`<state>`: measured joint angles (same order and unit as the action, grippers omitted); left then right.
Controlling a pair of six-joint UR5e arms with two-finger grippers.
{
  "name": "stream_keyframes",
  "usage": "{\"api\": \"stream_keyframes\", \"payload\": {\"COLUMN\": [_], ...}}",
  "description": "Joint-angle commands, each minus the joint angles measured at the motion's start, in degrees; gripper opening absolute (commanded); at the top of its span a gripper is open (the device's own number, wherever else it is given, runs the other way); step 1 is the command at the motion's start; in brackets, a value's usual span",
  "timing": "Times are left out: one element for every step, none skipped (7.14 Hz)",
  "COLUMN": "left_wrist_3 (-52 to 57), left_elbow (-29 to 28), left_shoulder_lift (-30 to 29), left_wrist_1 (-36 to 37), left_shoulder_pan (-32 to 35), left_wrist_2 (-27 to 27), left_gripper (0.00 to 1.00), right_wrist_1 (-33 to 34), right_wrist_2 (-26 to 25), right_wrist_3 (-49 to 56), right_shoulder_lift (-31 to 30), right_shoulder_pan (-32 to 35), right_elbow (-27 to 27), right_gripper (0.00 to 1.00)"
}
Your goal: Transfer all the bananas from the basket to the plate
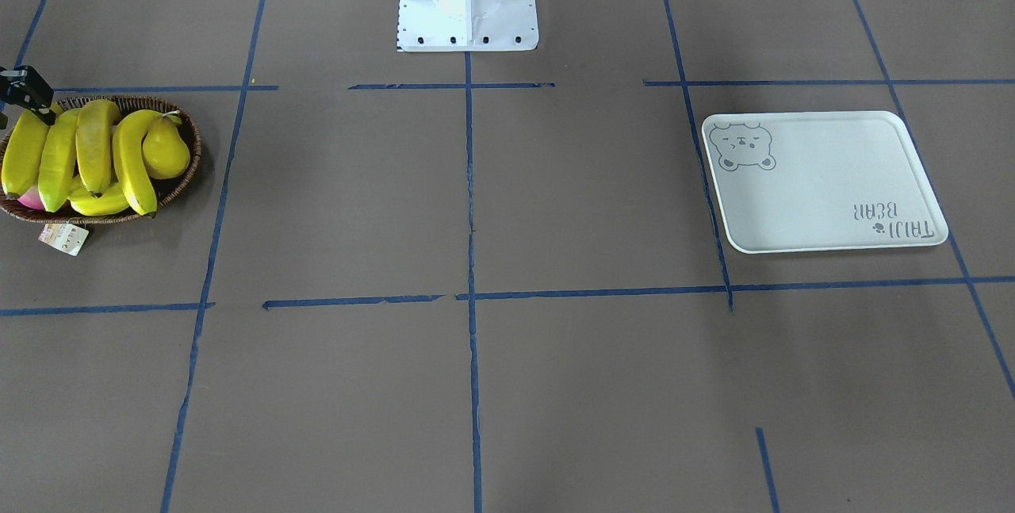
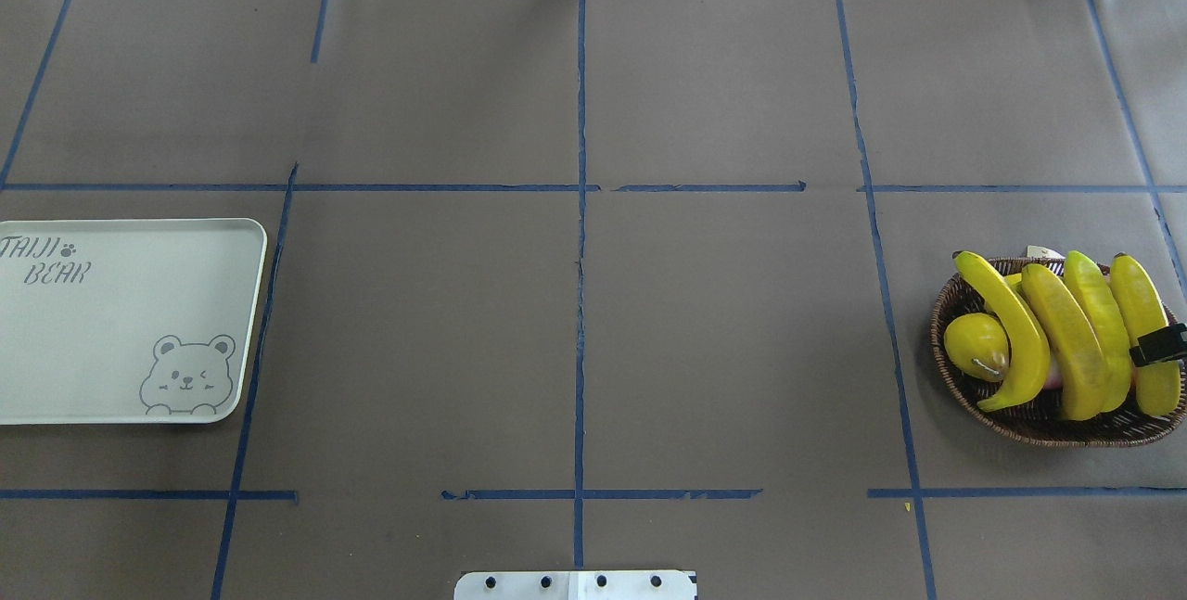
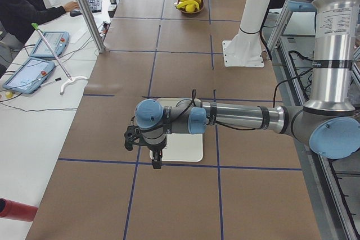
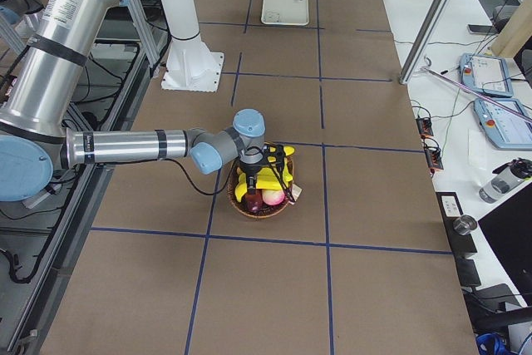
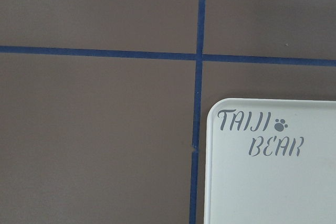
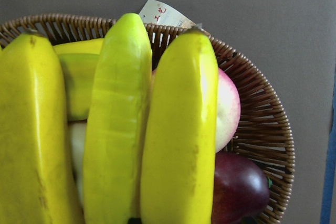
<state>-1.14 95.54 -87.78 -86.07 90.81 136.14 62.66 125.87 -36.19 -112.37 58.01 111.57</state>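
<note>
Nearest us, the left gripper (image 3: 156, 162) hangs by one off-white rectangular plate (image 2: 121, 322); the right gripper (image 2: 1161, 345) hovers over four glossy yellow bananas (image 2: 1066, 340) in one wicker basket (image 2: 1039, 428). The left one holds nothing, though we cannot tell whether it is open or closed; we cannot tell the right one's grip, nor whether it is open.

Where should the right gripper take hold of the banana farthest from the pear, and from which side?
Around its middle, from straight above. That outermost banana lies on top of the pile in the basket, uncovered, with a neighbouring banana close alongside, so the right gripper would best close across its narrow width.
</note>
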Motion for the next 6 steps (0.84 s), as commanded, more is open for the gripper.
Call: {"api": "stream_keyframes", "payload": {"left_wrist_3": [0.0, 0.0, 0.0, 0.0, 0.0, 0.0], "left_elbow": [0.0, 0.3, 0.3, 0.3, 0.5, 0.7], "left_shoulder_lift": [-0.1, -0.1, -0.1, -0.1, -0.1, -0.1], "left_wrist_1": [0.0, 0.0, 0.0, 0.0, 0.0, 0.1], "left_shoulder_pan": [0.0, 0.0, 0.0, 0.1, 0.1, 0.0], "left_wrist_2": [0.0, 0.0, 0.0, 0.0, 0.0, 0.0], "left_gripper": [1.0, 1.0, 1.0, 1.0, 1.0, 1.0], "right_wrist_1": [0.0, -0.1, -0.1, -0.1, -0.1, -0.1], "right_wrist_2": [0.0, 0.0, 0.0, 0.1, 0.1, 0.2], "right_wrist_3": [0.0, 0.0, 0.1, 0.1, 0.2, 0.4], "right_shoulder_lift": [0.0, 0.0, 0.0, 0.0, 0.0, -0.4], "right_shoulder_pan": [0.0, 0.0, 0.1, 0.1, 0.3, 0.4], "right_elbow": [-0.1, -0.1, 0.0, 0.0, 0.1, 0.5], "right_gripper": [0.43, 0.23, 0.08, 0.02, 0.01, 0.01]}}
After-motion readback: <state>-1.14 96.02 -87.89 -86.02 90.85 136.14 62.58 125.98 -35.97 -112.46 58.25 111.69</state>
